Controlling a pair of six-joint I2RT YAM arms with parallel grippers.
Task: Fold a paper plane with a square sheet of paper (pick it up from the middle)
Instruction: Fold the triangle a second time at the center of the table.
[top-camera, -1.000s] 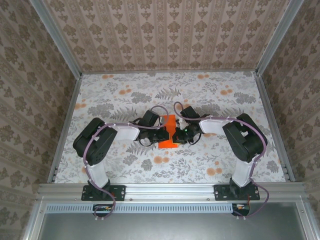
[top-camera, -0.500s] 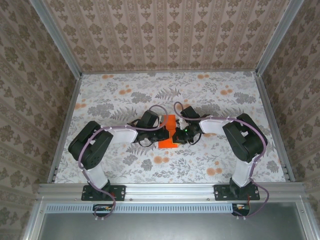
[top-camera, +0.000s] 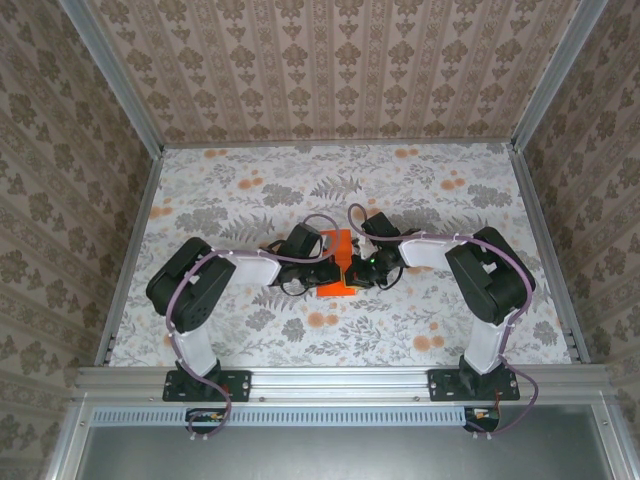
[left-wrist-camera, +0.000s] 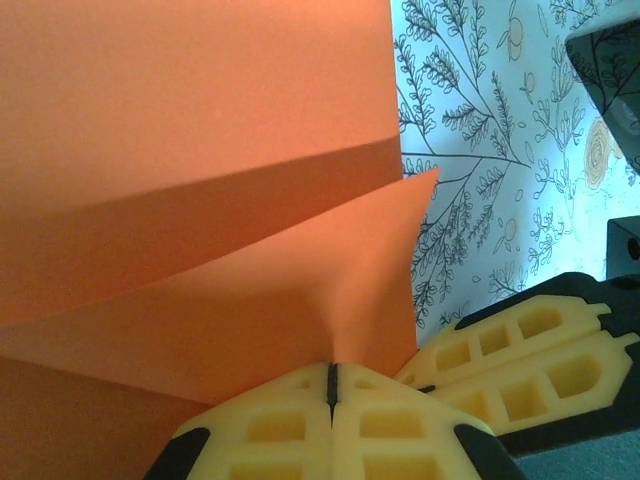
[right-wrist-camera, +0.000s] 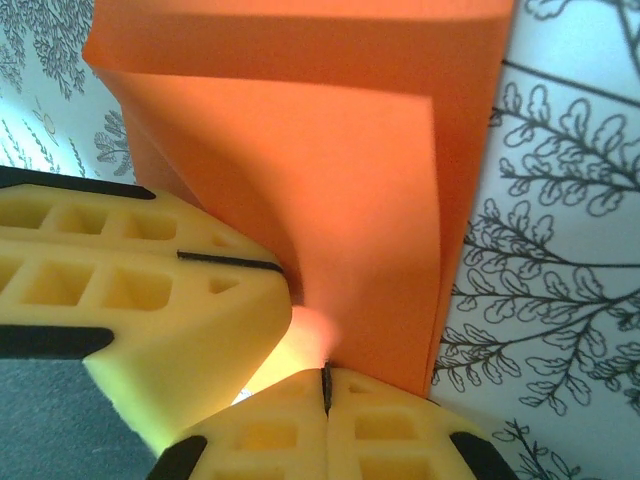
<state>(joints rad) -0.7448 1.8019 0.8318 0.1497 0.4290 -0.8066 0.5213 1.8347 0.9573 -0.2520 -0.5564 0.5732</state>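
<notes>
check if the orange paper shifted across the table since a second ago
No: the orange paper sits the same gap above the printed flower spots.

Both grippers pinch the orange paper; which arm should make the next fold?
Left, tentatively: left gripper holds a free-cornered flap of the square sheet of paper; right gripper pinches beside it.

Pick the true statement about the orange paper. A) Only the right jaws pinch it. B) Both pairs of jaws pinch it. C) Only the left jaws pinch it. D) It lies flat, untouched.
B: the left gripper and the right gripper each have their jaws shut on the orange paper.
</notes>
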